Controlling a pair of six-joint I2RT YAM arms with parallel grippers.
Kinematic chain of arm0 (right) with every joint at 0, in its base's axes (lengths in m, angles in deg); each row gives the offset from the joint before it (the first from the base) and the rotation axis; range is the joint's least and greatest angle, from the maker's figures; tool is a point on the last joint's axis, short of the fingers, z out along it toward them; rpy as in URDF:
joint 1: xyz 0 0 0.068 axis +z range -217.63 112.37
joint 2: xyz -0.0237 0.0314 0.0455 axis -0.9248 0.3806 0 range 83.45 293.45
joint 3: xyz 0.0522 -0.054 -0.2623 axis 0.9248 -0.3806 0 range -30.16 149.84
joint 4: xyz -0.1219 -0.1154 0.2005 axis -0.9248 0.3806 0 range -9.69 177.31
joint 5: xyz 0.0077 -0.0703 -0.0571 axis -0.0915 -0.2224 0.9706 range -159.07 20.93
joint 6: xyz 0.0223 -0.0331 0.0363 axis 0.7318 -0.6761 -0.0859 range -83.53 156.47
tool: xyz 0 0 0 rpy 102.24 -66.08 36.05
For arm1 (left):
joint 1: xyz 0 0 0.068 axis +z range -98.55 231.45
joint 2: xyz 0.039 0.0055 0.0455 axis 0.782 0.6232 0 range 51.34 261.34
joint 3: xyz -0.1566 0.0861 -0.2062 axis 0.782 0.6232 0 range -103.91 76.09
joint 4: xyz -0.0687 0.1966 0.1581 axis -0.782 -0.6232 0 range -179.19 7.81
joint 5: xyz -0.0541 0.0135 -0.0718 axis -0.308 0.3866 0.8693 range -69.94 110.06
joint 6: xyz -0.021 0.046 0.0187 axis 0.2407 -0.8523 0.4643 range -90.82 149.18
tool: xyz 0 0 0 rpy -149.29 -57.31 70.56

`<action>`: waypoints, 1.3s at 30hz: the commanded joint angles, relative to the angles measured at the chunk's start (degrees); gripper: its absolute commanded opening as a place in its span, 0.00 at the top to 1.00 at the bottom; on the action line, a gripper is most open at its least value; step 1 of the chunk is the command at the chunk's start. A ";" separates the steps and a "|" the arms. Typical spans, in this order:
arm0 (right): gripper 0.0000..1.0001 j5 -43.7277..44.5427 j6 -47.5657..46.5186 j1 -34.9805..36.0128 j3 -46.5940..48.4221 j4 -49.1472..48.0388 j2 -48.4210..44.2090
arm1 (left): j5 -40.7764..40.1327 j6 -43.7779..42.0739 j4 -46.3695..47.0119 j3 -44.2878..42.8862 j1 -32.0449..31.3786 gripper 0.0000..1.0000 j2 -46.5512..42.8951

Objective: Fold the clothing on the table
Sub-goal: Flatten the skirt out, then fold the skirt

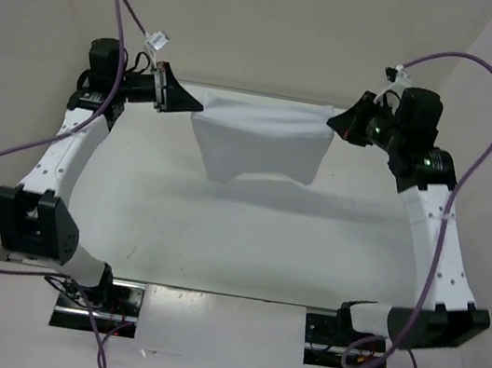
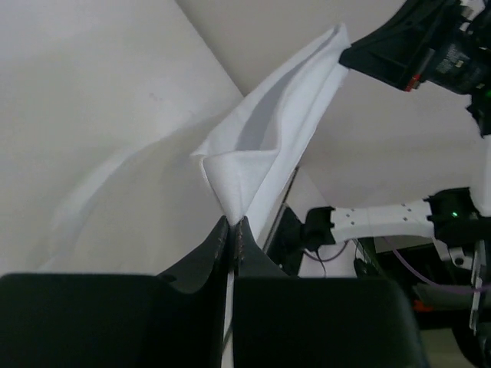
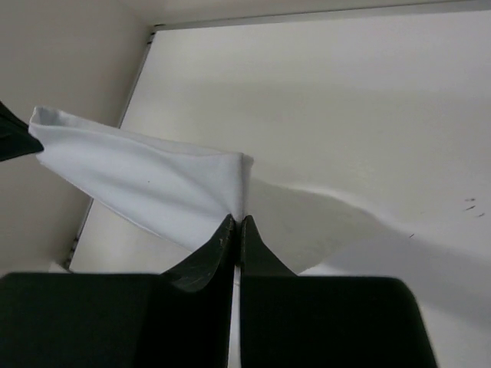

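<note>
The clothing (image 1: 255, 138), a small plain white cloth, hangs stretched in the air between my two grippers, above the far part of the table (image 1: 237, 239). Its top edge is taut and the rest droops down toward the surface. My left gripper (image 1: 185, 98) is shut on the cloth's left top corner, and the left wrist view has the clothing (image 2: 265, 149) pinched at the tips of the left gripper (image 2: 233, 222). My right gripper (image 1: 335, 123) is shut on the right top corner. In the right wrist view the clothing (image 3: 146, 180) runs off to the left from the right gripper (image 3: 237, 221).
White upright walls (image 1: 25, 34) close in the table on the left, back and right. Purple cables (image 1: 490, 83) loop beside both arms. The two arm bases (image 1: 99, 301) sit at the near edge.
</note>
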 commanded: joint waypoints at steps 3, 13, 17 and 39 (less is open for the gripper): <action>1.00 -4.47 -1.14 0.12 -3.44 0.53 -17.39 | 8.76 -5.97 -6.59 -1.51 0.94 1.00 -16.33; 1.00 -7.43 -0.61 -4.10 -10.47 -4.56 -0.64 | -3.28 -3.88 -3.04 3.39 0.94 1.00 -0.19; 1.00 -8.84 -1.22 -4.62 -6.54 -6.23 16.99 | -5.40 -4.59 -2.14 -0.72 0.94 1.00 16.65; 1.00 -2.16 -4.12 0.83 5.38 -6.76 33.14 | -8.65 -3.00 -0.82 -19.82 -1.61 1.00 38.69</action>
